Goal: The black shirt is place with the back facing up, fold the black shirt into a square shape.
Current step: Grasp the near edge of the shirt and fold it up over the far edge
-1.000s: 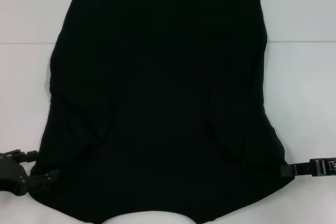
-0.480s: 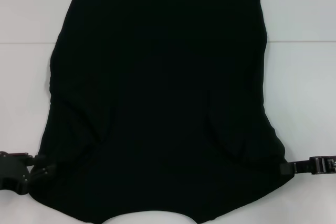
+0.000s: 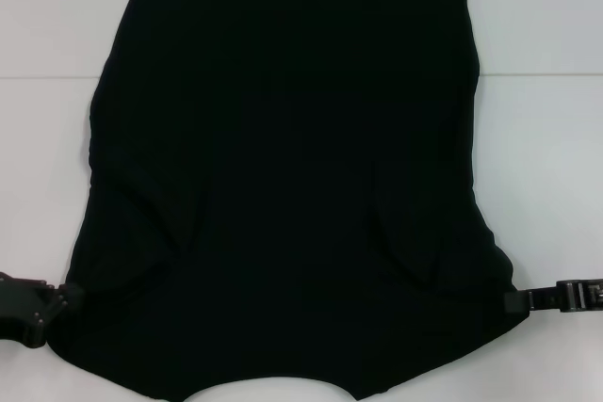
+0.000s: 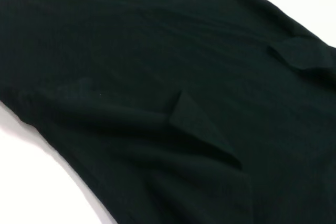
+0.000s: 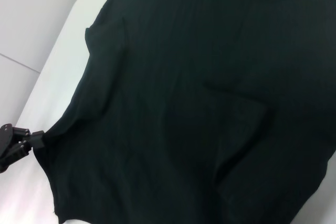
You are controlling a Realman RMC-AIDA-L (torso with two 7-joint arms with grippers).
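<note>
You have the black shirt [image 3: 283,185] spread flat on the white surface [image 3: 546,138], plain face up, filling most of the head view; its far straight edge lies toward the top of that view and its near edge, with a curved scoop in the middle, runs off the bottom. Both sleeves are folded inward over the body, and you can see their slanted flap edges on each side of the lower half, the right one showing as a rounded pocket-like fold. The cloth lies mostly smooth, with a few soft ridges near the lower left. Your left claw [image 3: 58,298] sits at the shirt's near left corner, its tip meeting the edge of the cloth; from the head view it looks pinched on that edge, but you cannot tell for certain how far its fingers are apart. The right wrist view also shows this left claw at the shirt's corner, touching the fabric. Your right claw [image 3: 516,301] reaches in from the right at the near right corner, its dark tip touching the shirt's edge just below the folded sleeve; whether it grips the cloth or only rests against it cannot be told. The left wrist view shows only fabric and a folded sleeve flap over the white surface.
</note>
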